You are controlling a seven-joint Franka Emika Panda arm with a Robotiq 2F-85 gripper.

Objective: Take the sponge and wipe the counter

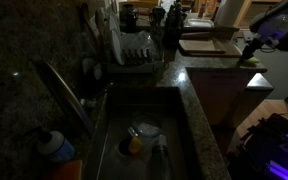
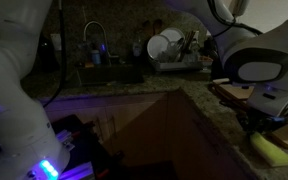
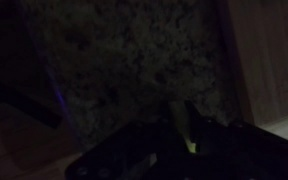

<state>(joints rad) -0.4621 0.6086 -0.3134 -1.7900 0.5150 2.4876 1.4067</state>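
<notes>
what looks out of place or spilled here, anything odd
Nothing clearly stands out. The sponge is held in my gripper, just above the counter near its edge, and plates stand in the dish rack. The pictures are too dark to rule out small spills.

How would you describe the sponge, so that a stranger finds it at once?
In an exterior view, follow the dark speckled counter past the pale board towards the camera. The sponge is there, held in the gripper: a small oblong pad, the only bright yellow-green thing there.
</notes>
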